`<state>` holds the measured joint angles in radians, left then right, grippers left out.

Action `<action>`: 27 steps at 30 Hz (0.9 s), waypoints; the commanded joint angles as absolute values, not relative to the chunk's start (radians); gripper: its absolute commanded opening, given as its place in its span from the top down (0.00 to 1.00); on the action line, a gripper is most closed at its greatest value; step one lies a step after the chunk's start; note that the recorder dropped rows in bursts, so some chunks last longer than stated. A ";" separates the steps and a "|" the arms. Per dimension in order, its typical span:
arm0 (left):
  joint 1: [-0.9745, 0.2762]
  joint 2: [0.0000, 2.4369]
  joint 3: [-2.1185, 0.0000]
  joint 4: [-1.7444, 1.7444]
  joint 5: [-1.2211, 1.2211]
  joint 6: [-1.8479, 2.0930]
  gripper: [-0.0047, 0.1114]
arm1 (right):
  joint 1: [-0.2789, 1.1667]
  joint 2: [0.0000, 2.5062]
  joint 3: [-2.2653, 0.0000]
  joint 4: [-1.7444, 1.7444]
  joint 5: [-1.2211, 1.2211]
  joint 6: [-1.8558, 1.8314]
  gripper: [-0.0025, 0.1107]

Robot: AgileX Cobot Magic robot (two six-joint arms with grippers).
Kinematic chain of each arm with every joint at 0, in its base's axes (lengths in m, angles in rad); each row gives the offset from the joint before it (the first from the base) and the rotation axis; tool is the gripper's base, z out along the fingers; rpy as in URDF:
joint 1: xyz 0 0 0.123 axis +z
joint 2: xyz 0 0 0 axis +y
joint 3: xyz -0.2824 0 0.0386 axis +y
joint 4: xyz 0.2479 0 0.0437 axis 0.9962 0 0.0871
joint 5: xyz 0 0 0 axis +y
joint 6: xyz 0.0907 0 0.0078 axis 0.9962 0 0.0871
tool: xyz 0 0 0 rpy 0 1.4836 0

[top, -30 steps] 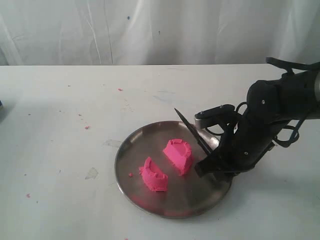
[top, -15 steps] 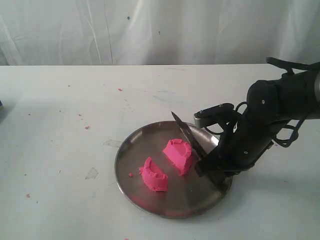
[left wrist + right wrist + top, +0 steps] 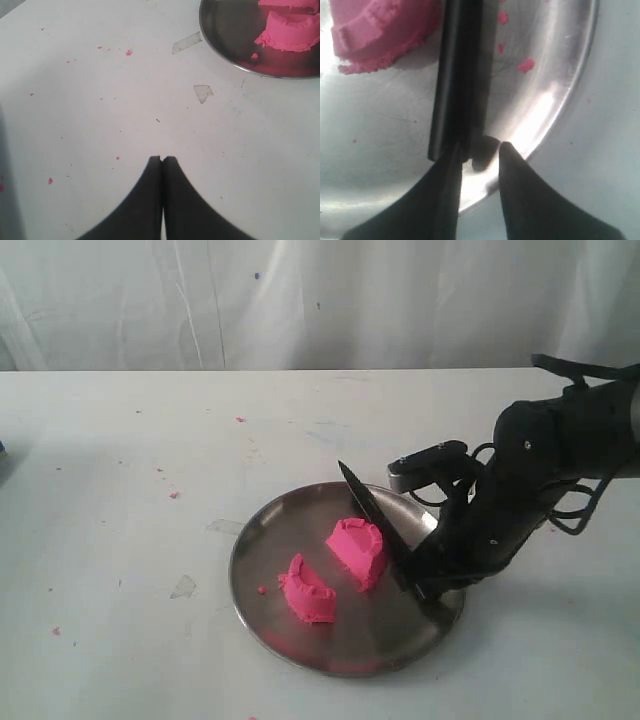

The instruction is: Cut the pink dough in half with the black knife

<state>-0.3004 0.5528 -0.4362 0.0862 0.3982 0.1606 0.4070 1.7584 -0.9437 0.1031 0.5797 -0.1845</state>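
ok so the right claw [image 3: 480, 146] is low over the rim of the steel plate [image 3: 262, 525], fingers parted with a clear gap between them, so open, not clamped on anything. The butt end of the black knife [image 3: 460, 75] is right at its fingertips, up against one finger [image 3: 440, 190] while the other stands off it. From there the knife runs straight out ahead of the claw across the plate, and in the exterior view it looks tilted, point higher than the handle, though i can't tell what the blade rests on

pink dough [image 3: 375, 35] is already in two half-round pieces, both on the plate. one half [image 3: 357, 548] sits just beside the blade a little ahead of the claw, can't tell if they touch. the other half [image 3: 308, 590] is farther out from the claw, with a bare strip of plate between the two. A few pink crumbs [image 3: 525, 65] on the plate close to the claw on the knife's other side, more scattered over the table [image 3: 120, 490]

left claw [image 3: 163, 159] is shut tight, tips together, hovering over bare table well away from the plate, with a couple of scraps of clear tape [image 3: 202, 92] between it and the rim
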 commanded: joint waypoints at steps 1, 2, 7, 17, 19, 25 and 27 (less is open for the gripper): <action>-0.302 0.547 -0.427 0.072 0.445 0.162 0.96 | 0.396 1.709 -0.925 -0.031 0.532 -0.056 0.92; -0.302 0.547 -0.427 0.072 0.447 0.162 0.96 | 0.396 1.690 -0.917 -0.031 0.517 -0.055 0.95; -0.302 0.547 -0.427 0.072 0.498 0.160 0.96 | 0.260 1.501 -0.784 -0.101 0.347 0.087 0.98; -0.302 0.547 -0.427 0.072 0.567 0.157 0.96 | 0.059 1.103 -0.502 -0.102 0.029 0.298 0.98; -0.302 0.547 -0.427 0.072 0.567 0.157 0.96 | 0.059 1.013 -0.474 -0.102 0.000 0.298 0.98; -0.302 0.547 -0.427 0.072 0.565 0.157 0.96 | 0.059 0.673 -0.410 -0.102 0.009 0.272 0.98; -0.302 0.547 -0.427 0.072 0.563 0.157 0.96 | 0.059 0.575 -0.400 -0.102 0.064 0.264 0.98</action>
<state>-0.3004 0.5528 -0.4362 0.0862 0.5543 0.1606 0.0629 0.6987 -0.4216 -0.0908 0.0175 0.2827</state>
